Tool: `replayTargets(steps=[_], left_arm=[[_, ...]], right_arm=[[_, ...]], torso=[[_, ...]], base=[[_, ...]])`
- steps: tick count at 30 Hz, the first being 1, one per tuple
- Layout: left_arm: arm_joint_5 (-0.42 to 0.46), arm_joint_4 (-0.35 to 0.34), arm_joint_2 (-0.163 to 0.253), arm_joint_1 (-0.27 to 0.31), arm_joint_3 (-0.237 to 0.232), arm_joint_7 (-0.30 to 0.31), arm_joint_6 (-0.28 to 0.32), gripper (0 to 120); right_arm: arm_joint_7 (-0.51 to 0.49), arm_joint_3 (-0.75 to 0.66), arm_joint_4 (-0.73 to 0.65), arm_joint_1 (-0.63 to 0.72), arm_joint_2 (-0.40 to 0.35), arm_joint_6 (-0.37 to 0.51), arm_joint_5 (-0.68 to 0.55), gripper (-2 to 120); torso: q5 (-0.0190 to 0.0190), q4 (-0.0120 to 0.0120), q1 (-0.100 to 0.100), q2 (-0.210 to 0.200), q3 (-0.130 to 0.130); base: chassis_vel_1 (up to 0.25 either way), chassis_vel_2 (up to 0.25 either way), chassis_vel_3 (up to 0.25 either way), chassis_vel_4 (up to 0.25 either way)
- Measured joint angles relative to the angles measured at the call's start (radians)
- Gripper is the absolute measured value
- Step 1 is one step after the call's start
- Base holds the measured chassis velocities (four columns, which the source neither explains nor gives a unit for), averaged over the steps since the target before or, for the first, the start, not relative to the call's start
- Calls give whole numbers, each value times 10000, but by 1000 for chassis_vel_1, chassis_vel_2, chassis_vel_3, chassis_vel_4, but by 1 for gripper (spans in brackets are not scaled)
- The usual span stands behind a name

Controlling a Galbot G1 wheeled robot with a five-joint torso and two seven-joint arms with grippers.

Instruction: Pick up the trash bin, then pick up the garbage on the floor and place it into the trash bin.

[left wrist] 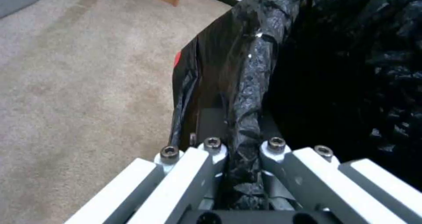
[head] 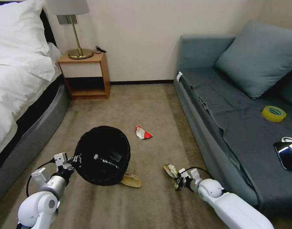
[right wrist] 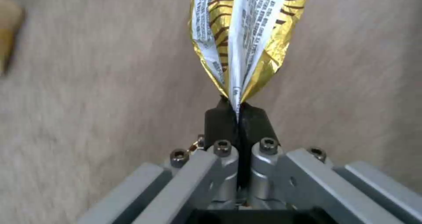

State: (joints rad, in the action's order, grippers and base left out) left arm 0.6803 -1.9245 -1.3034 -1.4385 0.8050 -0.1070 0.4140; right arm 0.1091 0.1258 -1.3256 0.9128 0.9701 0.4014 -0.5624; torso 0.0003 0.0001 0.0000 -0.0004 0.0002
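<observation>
Black bin [head: 103, 156] hangs by its rim from left gripper [head: 72, 163], jaws clamped; right gripper [head: 178, 180] jaws pinch yellow wrapper [head: 170, 170].

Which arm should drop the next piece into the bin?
Right. The right gripper already pinches the yellow snack wrapper between its fingers, near the trash bin. The left gripper is clamped on the bin's rim, holding it.

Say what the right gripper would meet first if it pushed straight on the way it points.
Probably bare carpet. The right gripper, jaws shut on the yellow wrapper, points toward the bin and cardboard scrap, but depth is unclear.
</observation>
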Motion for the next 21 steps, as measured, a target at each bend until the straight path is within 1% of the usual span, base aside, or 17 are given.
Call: replayTargets(steps=[3,7,8,9,10,12,13,15,17,18,20,21], left_arm=[[-24,14,13,1,-30,0,9,3],[-60,122,112,107,-253,20,196,3],[-60,122,112,107,-253,20,196,3],[-55,132,140,139,-317,38,267,3],[-34,132,165,169,-372,52,348,3],[27,131,223,254,-513,86,569,3],[27,131,223,254,-513,86,569,3],[37,131,254,299,-581,93,656,3],[113,150,345,402,-717,121,880,3],[113,150,345,402,-717,121,880,3],[285,156,436,485,-898,220,1168,3],[381,151,531,559,-1071,308,1363,3]], right_arm=[[-158,-168,-376,21,-99,1,-154,0],[-731,-608,-2010,-196,-585,-100,-1071,0],[-731,-608,-2010,-196,-585,-100,-1071,0],[-840,-667,-2405,-290,-662,-198,-1307,0],[-939,-707,-2799,-415,-732,-371,-1518,0],[-1180,-656,-3601,-731,-857,-987,-1925,0],[-1180,-656,-3601,-731,-857,-987,-1925,0],[-1294,-562,-3910,-884,-884,-1295,-2060,0],[-1472,-319,-4440,-1185,-882,-1877,-2207,0],[-1472,-319,-4440,-1185,-882,-1877,-2207,0],[-1554,-24,-4945,-1468,-803,-2249,-2265,0],[-1571,287,-5317,-1711,-755,-2476,-2369,0]], torso=[[2,0,0,0,0],[-3,-1,1,1,-1],[-3,-1,1,1,-1],[-4,-1,0,1,-1],[-3,-1,1,2,-1],[-6,0,0,3,-2],[-6,0,0,3,-2],[-6,-1,1,3,-2],[-4,0,0,3,-2],[-4,0,0,3,-2],[-3,0,1,3,-1],[-5,1,0,3,-2]], base=[[0,0,0,0],[0,0,0,0],[0,0,0,0],[0,0,0,0],[0,0,0,0],[0,0,0,0],[0,0,0,0],[0,0,0,0],[0,0,0,0],[0,0,0,0],[0,0,0,0],[0,0,0,0]])
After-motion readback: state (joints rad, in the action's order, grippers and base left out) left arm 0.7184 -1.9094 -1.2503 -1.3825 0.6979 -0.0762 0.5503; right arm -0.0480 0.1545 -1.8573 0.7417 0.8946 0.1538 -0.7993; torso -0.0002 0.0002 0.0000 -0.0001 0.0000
